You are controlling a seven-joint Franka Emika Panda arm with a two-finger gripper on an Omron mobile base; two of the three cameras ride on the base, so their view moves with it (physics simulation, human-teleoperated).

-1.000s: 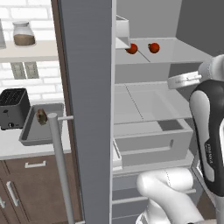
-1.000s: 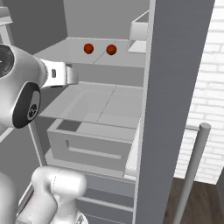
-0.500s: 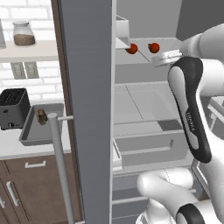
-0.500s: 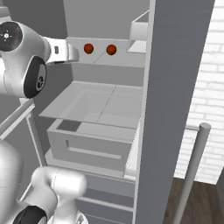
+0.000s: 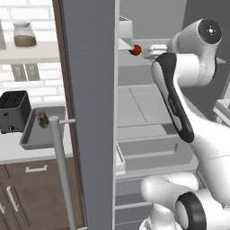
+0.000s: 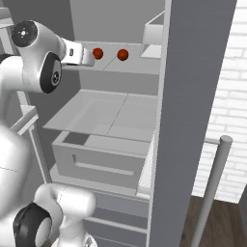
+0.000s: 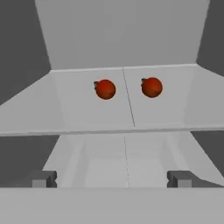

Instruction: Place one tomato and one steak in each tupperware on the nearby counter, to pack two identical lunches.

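Two red tomatoes (image 7: 105, 89) (image 7: 152, 87) sit side by side on the upper fridge shelf (image 7: 131, 113). They also show in the right base view, the left tomato (image 6: 98, 53) just past my hand and the right tomato (image 6: 123, 54) farther along. My gripper (image 7: 111, 178) is open with nothing between its fingertips (image 7: 43, 178), short of the shelf edge and level with it. From the left, one tomato (image 5: 134, 49) shows just ahead of the gripper (image 5: 146, 50). A grey tupperware (image 5: 31, 139) holding a brown steak (image 5: 42, 119) rests on the counter (image 5: 13, 155), partly hidden by the fridge door.
The open fridge door (image 5: 90, 112) with its bar handle (image 5: 60, 170) stands between the fridge and the counter. A dark toaster (image 5: 13, 110) stands left of the tupperware. Below the tomato shelf are a glass shelf (image 6: 106, 113) and a drawer (image 6: 96, 161). A door bin (image 6: 152, 36) hangs at shelf height.
The arm has risen from the middle shelf to the top shelf, and the hand has come close to the tomatoes. The jaws stayed open.
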